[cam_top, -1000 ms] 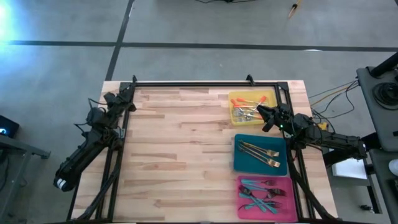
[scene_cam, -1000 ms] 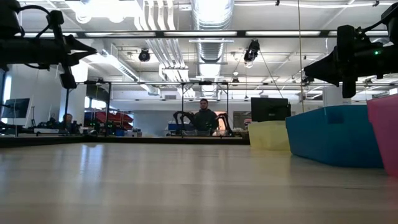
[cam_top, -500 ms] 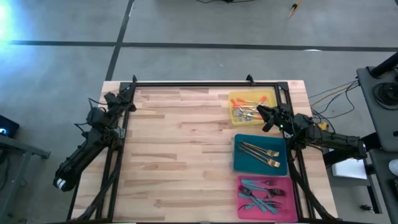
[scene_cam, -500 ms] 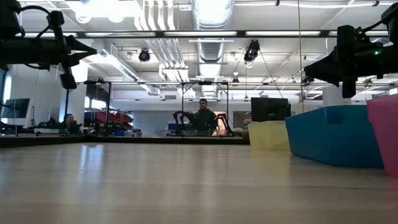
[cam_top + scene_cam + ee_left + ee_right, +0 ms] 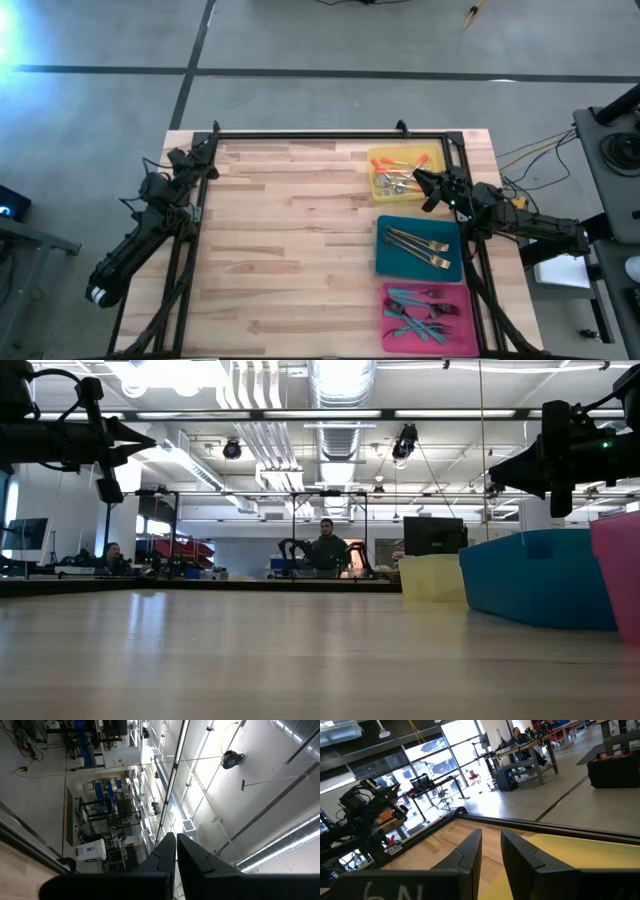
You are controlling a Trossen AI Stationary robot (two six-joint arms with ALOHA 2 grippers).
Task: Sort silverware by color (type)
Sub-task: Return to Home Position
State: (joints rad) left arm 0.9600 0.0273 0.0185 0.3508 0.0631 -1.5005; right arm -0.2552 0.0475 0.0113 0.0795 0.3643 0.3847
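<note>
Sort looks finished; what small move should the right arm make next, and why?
Probably pull the right gripper back off the yellow tray toward its rest pose: it hovers empty over the tray's edge, the silverware all lies in the trays, and the left gripper is parked at the left edge.

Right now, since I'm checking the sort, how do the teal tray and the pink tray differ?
The teal tray holds gold-toned forks; the pink tray holds teal-handled forks. The teal tray's few lie almost parallel; the pink tray's are more numerous and cross in a pile. The teal tray sits mid-row; the pink tray ends it, farthest from the yellow tray. Both are flat rectangles along the table's right edge.
</note>
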